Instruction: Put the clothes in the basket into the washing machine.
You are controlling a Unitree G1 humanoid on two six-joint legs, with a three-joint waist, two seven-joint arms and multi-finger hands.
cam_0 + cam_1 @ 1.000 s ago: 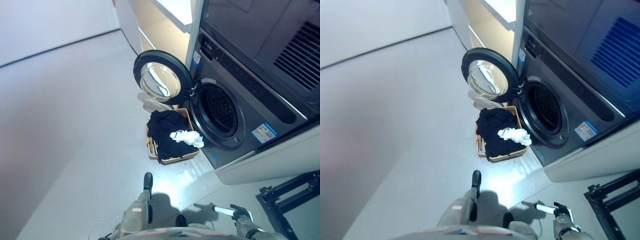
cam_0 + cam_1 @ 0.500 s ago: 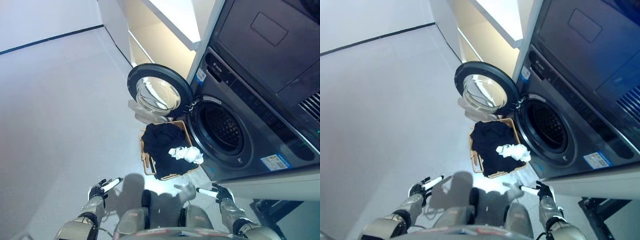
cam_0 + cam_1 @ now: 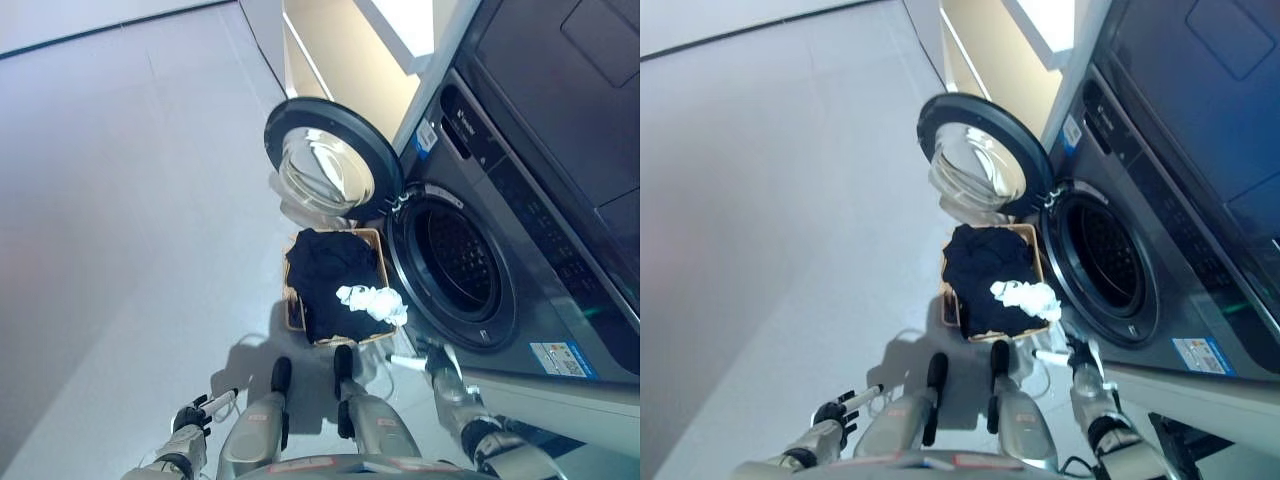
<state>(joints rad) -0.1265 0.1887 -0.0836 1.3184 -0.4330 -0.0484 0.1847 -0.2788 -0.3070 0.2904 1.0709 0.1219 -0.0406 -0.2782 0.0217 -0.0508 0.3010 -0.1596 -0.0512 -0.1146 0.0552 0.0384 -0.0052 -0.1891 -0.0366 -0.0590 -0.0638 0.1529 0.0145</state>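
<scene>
A wicker basket [image 3: 294, 308] stands on the floor in front of the washing machine [image 3: 520, 250]. It holds dark clothes [image 3: 325, 270] with a white garment [image 3: 374, 301] on top at its right side. The machine's round door [image 3: 328, 160] stands open to the left, and the drum [image 3: 455, 258] looks empty. My left hand [image 3: 195, 416] is low at the lower left, fingers relaxed, holding nothing. My right hand [image 3: 436, 360] is just right of the basket's near corner, below the drum opening, fingers straight and empty.
A shadow lies on the floor behind the basket, under the open door. A light cabinet [image 3: 345, 60] stands beyond the machine. A second dark appliance [image 3: 560, 70] sits on top of the washer. Open grey floor [image 3: 120, 220] spreads to the left.
The camera has shifted, so the whole scene sits differently. My left hand has come into view since a second ago. The basket and clothes have not moved.
</scene>
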